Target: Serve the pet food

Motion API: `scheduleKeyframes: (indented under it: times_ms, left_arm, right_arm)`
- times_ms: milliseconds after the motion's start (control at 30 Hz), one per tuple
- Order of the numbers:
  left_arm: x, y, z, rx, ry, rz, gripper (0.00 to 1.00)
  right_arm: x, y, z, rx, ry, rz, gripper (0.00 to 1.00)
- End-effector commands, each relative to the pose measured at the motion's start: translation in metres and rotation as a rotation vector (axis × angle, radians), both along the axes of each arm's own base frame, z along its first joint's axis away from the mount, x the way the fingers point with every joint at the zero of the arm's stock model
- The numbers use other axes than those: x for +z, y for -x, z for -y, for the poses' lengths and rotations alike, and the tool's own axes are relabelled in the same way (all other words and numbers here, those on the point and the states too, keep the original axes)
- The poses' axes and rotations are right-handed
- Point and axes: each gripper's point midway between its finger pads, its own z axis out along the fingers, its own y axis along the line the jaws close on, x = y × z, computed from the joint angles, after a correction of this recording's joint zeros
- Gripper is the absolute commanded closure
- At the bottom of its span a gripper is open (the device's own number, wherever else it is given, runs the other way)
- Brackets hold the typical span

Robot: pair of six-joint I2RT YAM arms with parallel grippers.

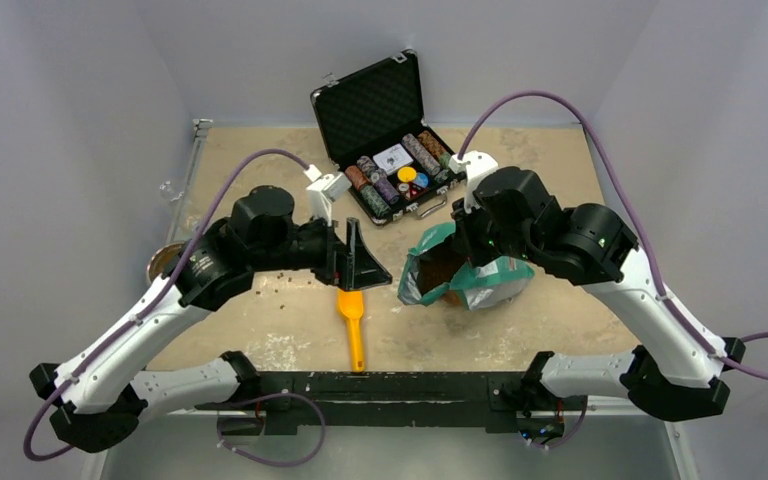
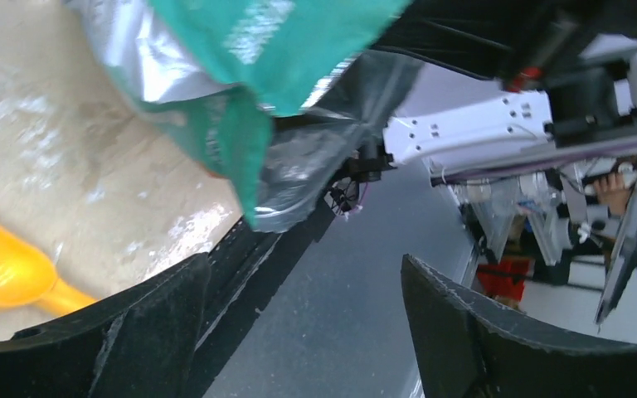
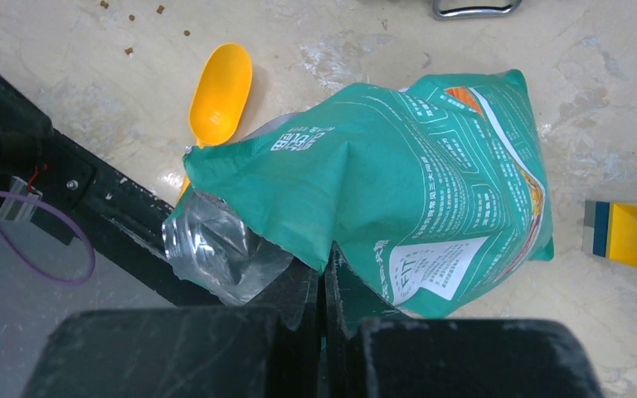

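The teal-green pouch (image 1: pixel 480 280) is held tilted in the air over the table's middle, its mouth facing left with brown pet food (image 1: pixel 441 268) showing inside. My right gripper (image 3: pixel 329 259) is shut on the pouch (image 3: pixel 398 166) at its upper edge, near the torn silver lining. A yellow scoop (image 1: pixel 354 322) lies flat on the table left of the pouch. My left gripper (image 1: pixel 360 268) hovers well above the scoop's bowl end, open and holding nothing. In the left wrist view the left gripper (image 2: pixel 305 261) frames only the table's edge, with the scoop (image 2: pixel 8 274) off to the left and the pouch (image 2: pixel 240 50) above.
An open black case (image 1: pixel 380 110) of striped poker chips stands at the back centre. A round metal dish (image 1: pixel 162 262) peeks out under my left arm at the table's left edge. Loose kibble (image 1: pixel 282 284) is scattered left of the scoop. A yellow and blue object (image 3: pixel 630 236) lies near the pouch.
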Motion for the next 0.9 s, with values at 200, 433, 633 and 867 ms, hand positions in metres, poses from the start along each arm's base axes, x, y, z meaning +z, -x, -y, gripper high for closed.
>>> scheduleKeyframes:
  times_ms: [200,433,633,867]
  left_arm:
    - [0.008,-0.004,0.056,-0.154,-0.085,0.167,0.11]
    - [-0.024,-0.045,0.089,-0.081,-0.21,0.105,0.24]
    - [-0.015,-0.068,0.087,0.006,-0.272,0.153,0.72]
    - [0.025,-0.09,0.063,0.19,-0.282,0.203,1.0]
  right_arm:
    - [0.045,0.001,-0.012,0.019,-0.187,0.092,1.0]
    - [0.043,0.005,-0.008,0.012,-0.186,0.077,1.0]
    - [0.021,0.006,0.006,-0.031,-0.106,0.045,0.99]
    - [-0.011,0.021,0.003,0.027,-0.005,0.04,0.49]
